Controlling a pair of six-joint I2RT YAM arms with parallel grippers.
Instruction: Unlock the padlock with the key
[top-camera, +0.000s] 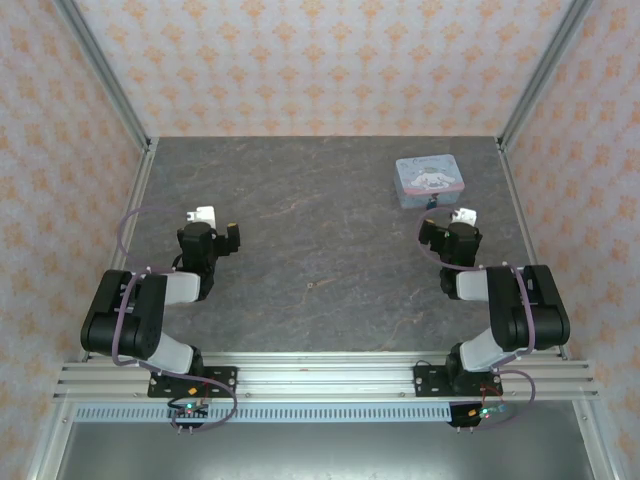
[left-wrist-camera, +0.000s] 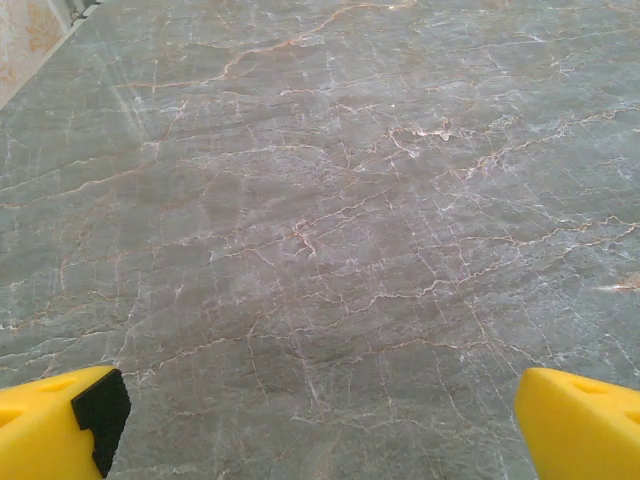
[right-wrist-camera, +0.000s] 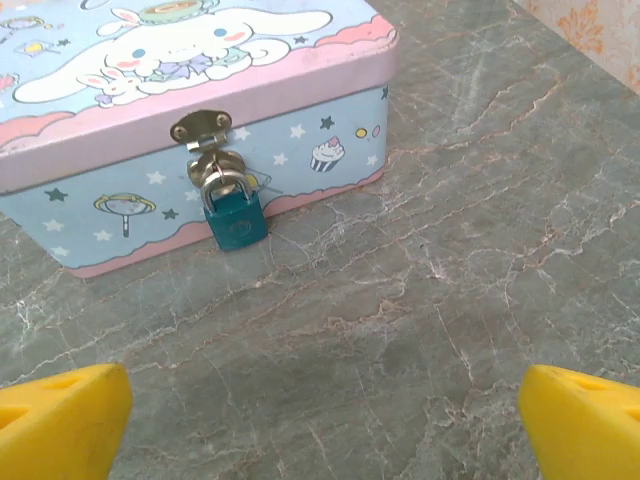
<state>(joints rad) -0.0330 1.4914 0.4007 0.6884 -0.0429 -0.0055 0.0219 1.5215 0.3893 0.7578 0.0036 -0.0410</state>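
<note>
Both pincers are spread wide and empty: your left pincer (left-wrist-camera: 320, 425) over bare tabletop (left-wrist-camera: 330, 220), your right pincer (right-wrist-camera: 320, 420) facing the padlock (right-wrist-camera: 236, 216). The padlock hangs from the hasp (right-wrist-camera: 203, 128) of the tin box (right-wrist-camera: 320, 135) (front wall). A careless nudge could slide the box or swing the lock aside.

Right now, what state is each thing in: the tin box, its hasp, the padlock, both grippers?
Cartoon tin box: lid shut.
Hasp: folded down, fastened.
Teal padlock: shackle closed through the hasp, hanging against the box front.
Left gripper: open, holding nothing.
Right gripper: open, holding nothing, facing the padlock.
</note>
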